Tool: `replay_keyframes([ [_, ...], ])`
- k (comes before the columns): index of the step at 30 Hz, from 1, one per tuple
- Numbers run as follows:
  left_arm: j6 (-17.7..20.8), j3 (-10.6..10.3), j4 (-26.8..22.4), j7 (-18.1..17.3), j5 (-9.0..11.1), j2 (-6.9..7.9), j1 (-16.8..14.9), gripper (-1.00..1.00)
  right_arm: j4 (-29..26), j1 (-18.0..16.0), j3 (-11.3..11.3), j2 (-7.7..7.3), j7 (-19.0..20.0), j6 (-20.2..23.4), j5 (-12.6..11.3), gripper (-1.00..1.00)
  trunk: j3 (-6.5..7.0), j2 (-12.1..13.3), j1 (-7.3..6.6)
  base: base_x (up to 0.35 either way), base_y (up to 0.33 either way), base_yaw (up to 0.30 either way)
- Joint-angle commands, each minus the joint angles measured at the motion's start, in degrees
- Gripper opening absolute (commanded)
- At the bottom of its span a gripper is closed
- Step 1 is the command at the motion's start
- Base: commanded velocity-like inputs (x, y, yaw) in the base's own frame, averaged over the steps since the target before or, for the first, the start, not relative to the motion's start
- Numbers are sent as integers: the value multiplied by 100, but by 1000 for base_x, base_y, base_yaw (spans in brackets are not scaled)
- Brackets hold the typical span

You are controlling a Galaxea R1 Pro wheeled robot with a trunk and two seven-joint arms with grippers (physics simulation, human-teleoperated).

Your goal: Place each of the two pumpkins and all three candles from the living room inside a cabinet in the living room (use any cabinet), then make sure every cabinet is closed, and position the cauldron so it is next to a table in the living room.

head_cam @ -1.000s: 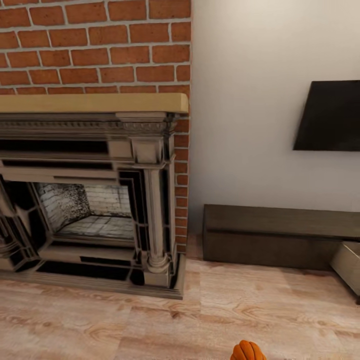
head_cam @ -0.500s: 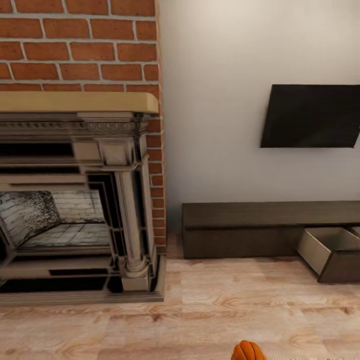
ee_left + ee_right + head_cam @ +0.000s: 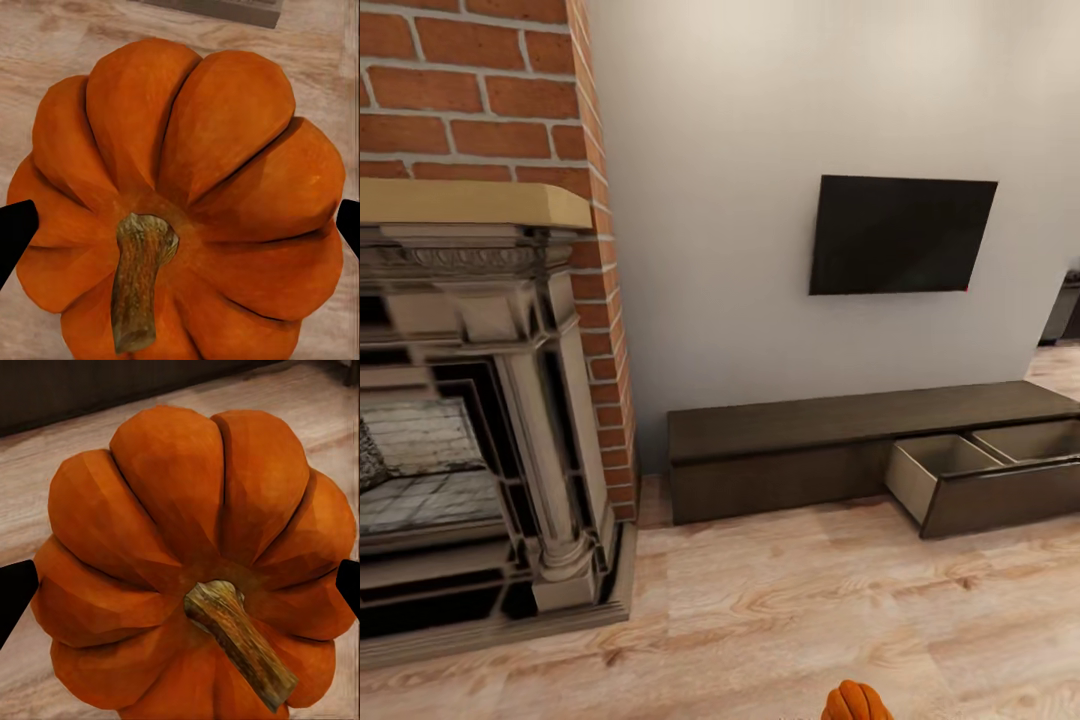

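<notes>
Ahead, in the head view, the long dark-brown cabinet (image 3: 780, 440) runs along the pale wall, low on the wooden floor (image 3: 810, 620), with a black screen (image 3: 900, 236) mounted on the wall above it. Toward its right end a drawer (image 3: 985, 480) stands pulled out, showing two pale tan compartments side by side behind its dark front. To the left of the cabinet rises the stone fireplace (image 3: 480, 430) set in red brick (image 3: 480, 90), topped by a tan mantel. At the bottom edge of this view the top of an orange pumpkin (image 3: 854, 702) pokes in. In the left wrist view, a ribbed orange pumpkin (image 3: 187, 202) with a brown stem sits between the two black fingertips (image 3: 15, 232) of the left pincer (image 3: 180, 229), which is clamped on it from either side, wooden floor behind. In the right wrist view, another pumpkin (image 3: 195, 562) is likewise gripped by the right pincer (image 3: 180, 589), its dark fingertips (image 3: 16, 589) pressed at both flanks, with floorboards and a dark cabinet front behind it.
</notes>
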Motion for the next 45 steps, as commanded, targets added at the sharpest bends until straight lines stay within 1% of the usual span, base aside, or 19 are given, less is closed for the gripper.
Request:
replay_keyframes([
  [1,-8,-60,-5,64,-1,0,-2,-100,3,-5,36,1,-34,-13,-12,-100,-3,-3,-1,0,-2,-300],
  [8,-9,-62,-5,64,-1,0,-2,-100,1,-5,28,1,-42,4,-36,-100,7,-3,-1,0,-212,-300],
  [12,-9,-62,-5,64,-1,0,-2,-100,-3,-5,27,5,-42,5,-45,-100,7,-3,-1,0,-300,-142],
  [15,-9,-62,-5,64,-1,7,-2,-100,-5,-5,37,18,-42,-2,-53,-100,6,-3,-1,0,-195,-23],
  [21,-9,-61,-5,64,3,9,-2,-100,-6,-5,45,35,-42,14,-63,-100,-37,-3,-1,0,-21,28],
  [26,-9,-61,-5,64,5,16,-2,-100,-55,-5,51,29,-35,7,-22,-100,-81,-3,-1,0,-1,90],
  [34,-12,-61,-5,64,3,26,-2,-100,-75,-5,47,10,-34,0,-45,-100,-152,-3,-1,0,0,34],
  [41,-17,-62,-5,64,3,27,-2,-100,-76,-5,46,10,-34,-45,-47,-100,-167,-3,-1,0,0,1],
  [45,-18,-62,-5,64,4,27,-2,-100,-76,-5,45,13,-34,-48,-53,-100,-183,-3,-1,0,0,-120],
])
